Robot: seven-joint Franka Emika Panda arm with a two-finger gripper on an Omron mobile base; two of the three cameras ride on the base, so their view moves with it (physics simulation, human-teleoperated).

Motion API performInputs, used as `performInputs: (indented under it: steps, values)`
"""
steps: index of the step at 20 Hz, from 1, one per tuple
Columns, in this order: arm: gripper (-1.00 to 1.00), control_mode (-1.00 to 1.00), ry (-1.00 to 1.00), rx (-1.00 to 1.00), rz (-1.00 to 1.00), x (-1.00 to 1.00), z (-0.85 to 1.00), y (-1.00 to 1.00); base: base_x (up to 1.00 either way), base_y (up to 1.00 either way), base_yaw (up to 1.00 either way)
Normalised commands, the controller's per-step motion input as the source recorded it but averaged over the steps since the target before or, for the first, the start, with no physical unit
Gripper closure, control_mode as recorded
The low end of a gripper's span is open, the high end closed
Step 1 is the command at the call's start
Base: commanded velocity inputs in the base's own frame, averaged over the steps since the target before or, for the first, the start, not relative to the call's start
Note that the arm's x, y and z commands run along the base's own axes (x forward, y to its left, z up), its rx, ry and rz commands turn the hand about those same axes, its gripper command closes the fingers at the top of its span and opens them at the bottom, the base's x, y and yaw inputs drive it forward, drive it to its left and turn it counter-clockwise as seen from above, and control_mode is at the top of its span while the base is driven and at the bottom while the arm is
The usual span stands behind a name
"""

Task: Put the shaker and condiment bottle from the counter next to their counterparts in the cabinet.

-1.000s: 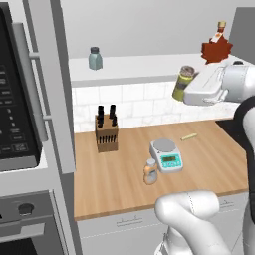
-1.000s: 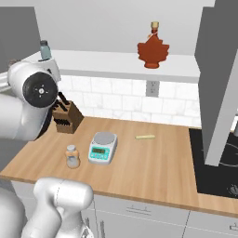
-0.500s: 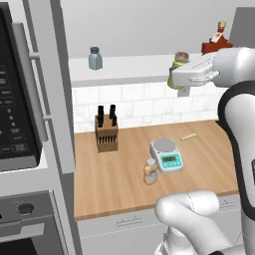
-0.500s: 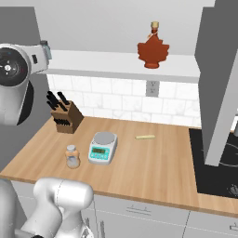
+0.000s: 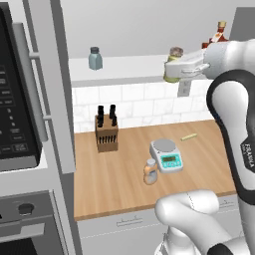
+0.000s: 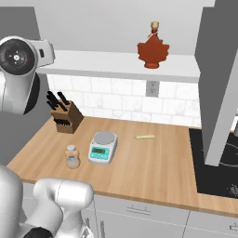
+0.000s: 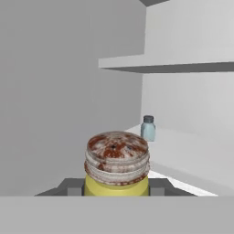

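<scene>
The shaker [image 5: 174,64], an olive-yellow cylinder with a mottled tan cap, appears in the upper right of the left base view, clamped upright in the gripper [image 5: 175,69] at the front edge of the cabinet [image 5: 124,67] shelf. In the hand view the shaker [image 7: 117,169] fills the lower centre, its body pinched between the two dark finger tips [image 7: 68,186]. The grey-green shaker [image 5: 95,58] stands on the shelf in the upper middle of the left base view, well apart to the left of the held one; in the hand view it [image 7: 148,128] sits small beyond the cap. The red maple-leaf bottle [image 6: 153,47] stands on the shelf at upper centre of the right base view. Below, on the counter [image 5: 124,184], the condiment bottle [image 5: 150,172] stands just beside a small scale [image 5: 167,155], with a knife block [image 5: 106,131] toward the backsplash.
</scene>
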Motion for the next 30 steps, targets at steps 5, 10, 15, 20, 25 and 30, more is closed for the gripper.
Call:
performInputs:
  steps: [5,10,15,20,25,30]
  values:
    - [1.0,-1.0,0.0,0.0,-0.04,0.41,-0.09,0.0,0.0,0.0,0.0]
    - [1.0,-1.0,0.0,0.0,-0.03,0.36,-0.03,0.04,0.0,0.0,0.0]
    - [1.0,-1.0,0.0,0.0,-0.06,0.47,0.0,0.1,0.0,0.0,0.0]
    - [1.0,-1.0,0.0,0.0,-0.07,0.42,-0.03,0.07,0.0,0.0,0.0]
    - [1.0,-1.0,0.0,0.0,-0.07,0.48,-0.2,0.11,0.0,0.0,0.0]
    - [1.0,-1.0,0.0,0.0,-0.07,0.42,-0.1,0.07,0.0,0.0,0.0]
